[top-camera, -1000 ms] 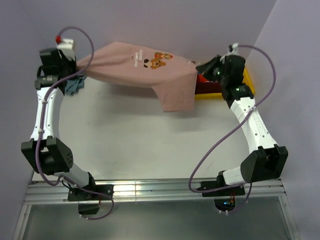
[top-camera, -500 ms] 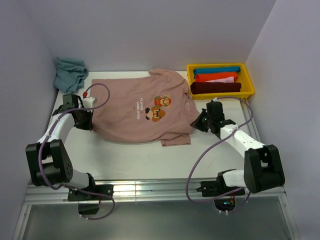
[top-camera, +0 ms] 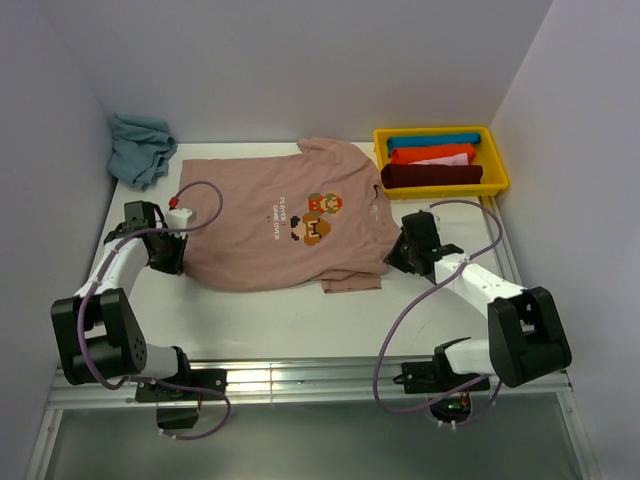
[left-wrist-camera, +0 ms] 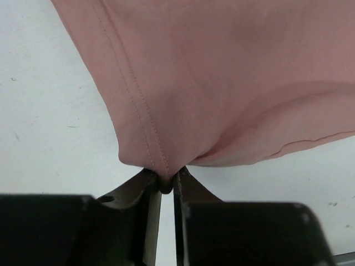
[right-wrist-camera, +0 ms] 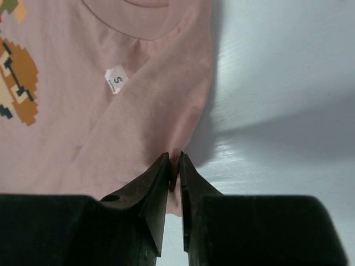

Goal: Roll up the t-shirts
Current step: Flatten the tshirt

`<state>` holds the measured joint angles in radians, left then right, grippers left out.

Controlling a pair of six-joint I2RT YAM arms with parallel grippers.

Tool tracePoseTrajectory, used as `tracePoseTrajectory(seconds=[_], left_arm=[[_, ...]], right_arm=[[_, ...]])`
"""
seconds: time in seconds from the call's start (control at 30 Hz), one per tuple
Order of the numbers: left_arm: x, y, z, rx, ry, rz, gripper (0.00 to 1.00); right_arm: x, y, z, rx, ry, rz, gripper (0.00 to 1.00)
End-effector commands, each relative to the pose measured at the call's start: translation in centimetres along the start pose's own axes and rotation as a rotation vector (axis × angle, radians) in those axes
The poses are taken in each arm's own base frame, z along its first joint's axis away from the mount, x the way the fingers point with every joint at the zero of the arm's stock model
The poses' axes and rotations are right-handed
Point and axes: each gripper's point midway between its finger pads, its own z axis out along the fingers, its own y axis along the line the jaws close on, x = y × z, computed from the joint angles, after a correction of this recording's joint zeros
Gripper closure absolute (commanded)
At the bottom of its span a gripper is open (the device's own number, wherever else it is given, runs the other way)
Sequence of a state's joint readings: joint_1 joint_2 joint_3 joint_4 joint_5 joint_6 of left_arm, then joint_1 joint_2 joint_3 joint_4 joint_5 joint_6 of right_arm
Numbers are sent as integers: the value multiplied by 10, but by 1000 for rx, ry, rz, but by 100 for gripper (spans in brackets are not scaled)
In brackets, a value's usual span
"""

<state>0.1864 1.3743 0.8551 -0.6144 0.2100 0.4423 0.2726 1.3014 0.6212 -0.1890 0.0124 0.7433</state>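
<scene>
At the far-left corner of the table (top-camera: 300, 325): a crumpled teal garment (top-camera: 140, 147), well apart from the arms.

Nearer, along the left edge: left gripper (top-camera: 170, 256) found low on the surface and clamped on the stitched hem of the dusty pink t-shirt (top-camera: 250, 235). Confirmed from the left wrist view: a small pinch of hem squeezed between both fingers (left-wrist-camera: 148, 191), cloth fanning away from them over the white top.

Across the middle: the same t-shirt spread flat and face up, hem to the left, collar to the right, one sleeve toward the far wall, the other rumpled at the near edge. Orange-and-white chest print (top-camera: 315, 217) seen sideways, with a line of small lettering beside it.

At the collar end: right gripper (top-camera: 399, 250) likewise closed on pink cloth, at the shoulder edge. Noted from the right wrist view: white size sticker (right-wrist-camera: 116, 79) marked S just outside the neckline.

At the far-right corner: a yellow bin (top-camera: 497, 160) just beside the far sleeve, holding rolled tees (top-camera: 432, 155) in teal, orange, pink and dark red, laid side by side.
</scene>
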Motion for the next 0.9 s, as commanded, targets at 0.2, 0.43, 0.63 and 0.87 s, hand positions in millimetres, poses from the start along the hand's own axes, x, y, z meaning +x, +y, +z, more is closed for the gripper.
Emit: tracePoseTrajectory(seconds=[0.2,0.43,0.63,0.87], left_arm=[[-4,-2,-13,32,-9,32,61],[11,4,-29,-1,11,31,53],[23,2,-39,1,42,33,52],[30,-4,-28,53,91,1,55]], right_arm=[[-28,13,-45,-40,-154,18,53],[-1,4,-67,-108,-169,64,52],[29,-9,-59,-112,-132,82,55],[47,-16,-44,-114,-93,73,57]])
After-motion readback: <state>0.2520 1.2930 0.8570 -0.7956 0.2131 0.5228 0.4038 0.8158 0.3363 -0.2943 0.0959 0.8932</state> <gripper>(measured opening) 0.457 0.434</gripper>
